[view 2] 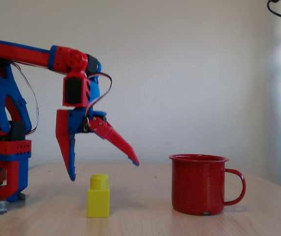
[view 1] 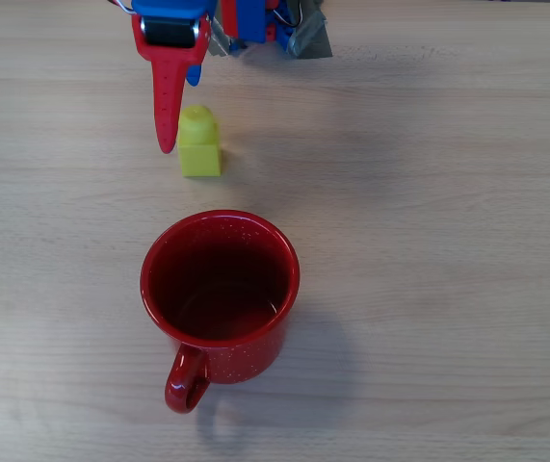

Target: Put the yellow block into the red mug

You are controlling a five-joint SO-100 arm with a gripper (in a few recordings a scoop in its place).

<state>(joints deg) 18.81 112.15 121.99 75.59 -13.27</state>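
In the fixed view, furthest left, the red and blue arm reaches out from its base and hangs the end effector (view 2: 103, 169) above the bench (view 2: 145, 219), its two fingers spread wide apart and gripping nothing: one straight finger points nearly straight down, the other angles out toward the mug. Just right of and below the straight finger's tip stands the yellow block (view 2: 98, 196), upright on the bench with its round stud on top, a small smooth plastic brick. In the overhead view the long red finger (view 1: 166, 101) lies close beside the block (view 1: 199, 142) on its left side. The risk I would judge likeliest is a misaligned descent: if the straight finger lands on the stud or clips a top edge, the light brick could tip or skid across the smooth pale wood-grain surface. Its slick faces could also let it twist or squirt out under an off-centre squeeze. Further right, well apart from the block, sits the red mug (view 2: 199, 184), glossy and faintly speckled, with a round rim and loop handle; a low carry could knock that rim.
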